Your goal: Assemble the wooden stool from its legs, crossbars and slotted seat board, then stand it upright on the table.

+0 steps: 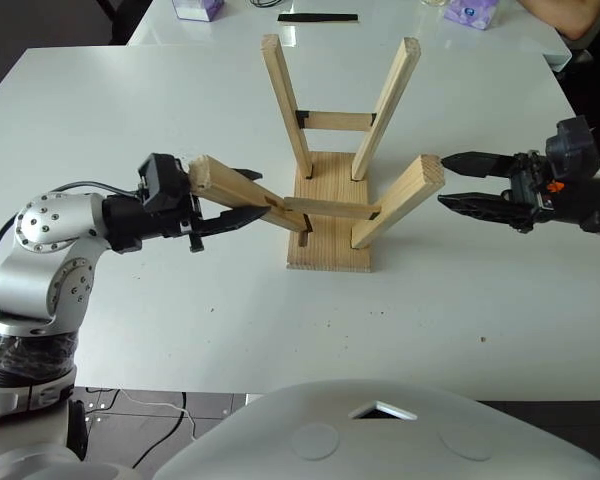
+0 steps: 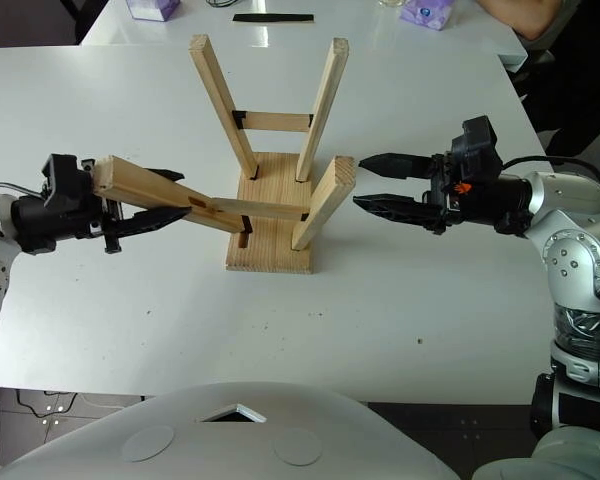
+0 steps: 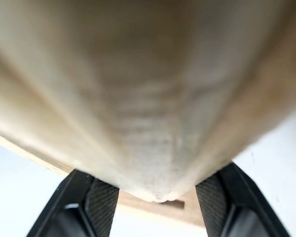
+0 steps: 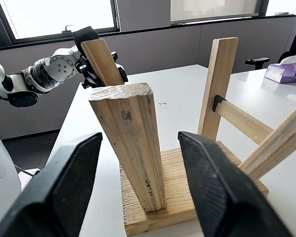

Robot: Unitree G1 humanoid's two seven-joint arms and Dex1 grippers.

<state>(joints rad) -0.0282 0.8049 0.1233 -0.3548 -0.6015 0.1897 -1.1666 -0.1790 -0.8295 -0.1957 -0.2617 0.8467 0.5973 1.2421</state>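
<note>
Assembly looked nearly done: pale wooden four-legged stool sat inverted, seat down, on white tabletop; left tool clamped near-left leg, right tool gaped at near-right leg end; seating near-left leg in its slot and uprighting remained.

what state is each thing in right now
stool, upside down, seat flat on the table
near left leg, leaning far outward, inside the left gripper
near right leg, leaning outward, not held
left gripper, around the near left leg, grip unclear
right gripper, open, at the near right leg's end
</note>
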